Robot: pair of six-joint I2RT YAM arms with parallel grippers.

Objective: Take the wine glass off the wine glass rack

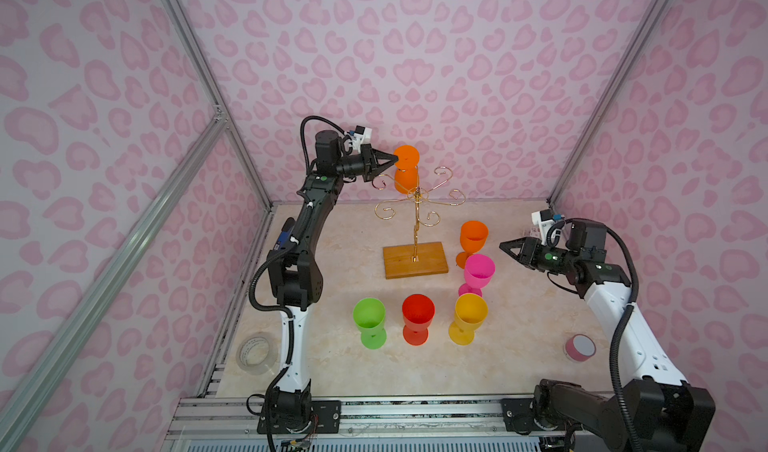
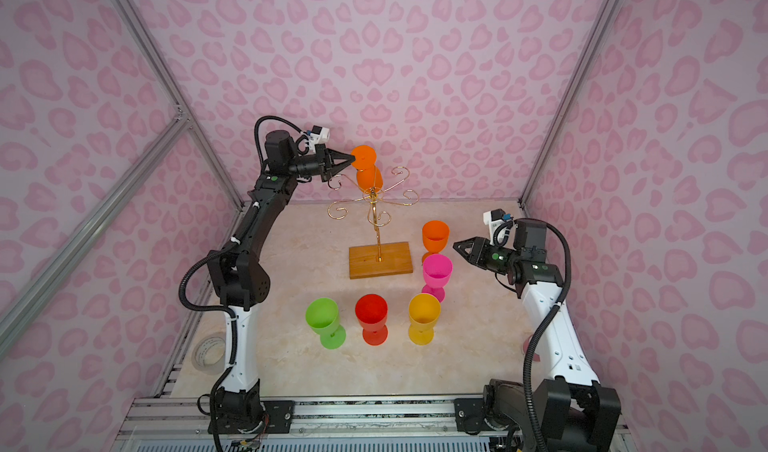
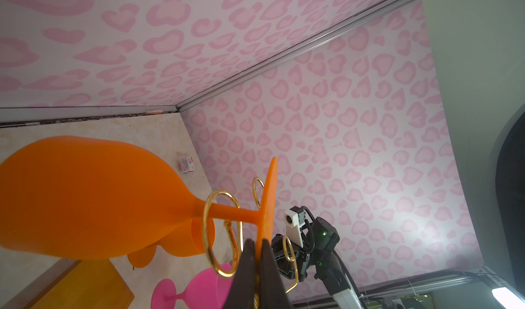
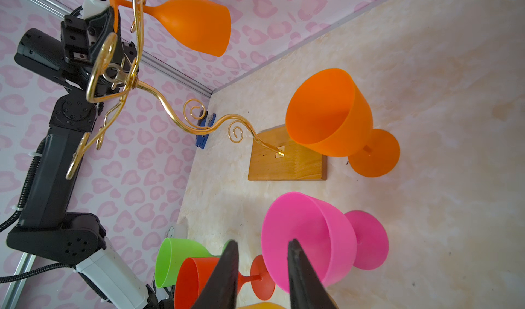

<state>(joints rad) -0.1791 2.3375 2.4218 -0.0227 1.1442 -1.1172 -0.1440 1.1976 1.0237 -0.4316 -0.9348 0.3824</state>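
Observation:
An orange wine glass [image 1: 406,177] [image 2: 368,178] hangs bowl-down at the back of the wine glass rack [image 1: 415,229] [image 2: 379,237], a gold wire stand on a wooden base. My left gripper [image 1: 395,161] [image 2: 353,159] [image 3: 258,245] is shut on the rim of the glass's flat foot. In the left wrist view the glass [image 3: 85,196] has its stem running through a gold curl [image 3: 208,230] of the rack. My right gripper [image 1: 503,246] [image 2: 456,246] [image 4: 262,242] hovers open and holds nothing, to the right of the standing glasses.
Upright glasses stand on the table: orange [image 1: 473,237], pink [image 1: 478,271], yellow [image 1: 469,314], red [image 1: 417,314], green [image 1: 369,317]. A clear tape roll [image 1: 255,354] lies at the left edge, a pink roll [image 1: 579,348] at the right. Walls close in on three sides.

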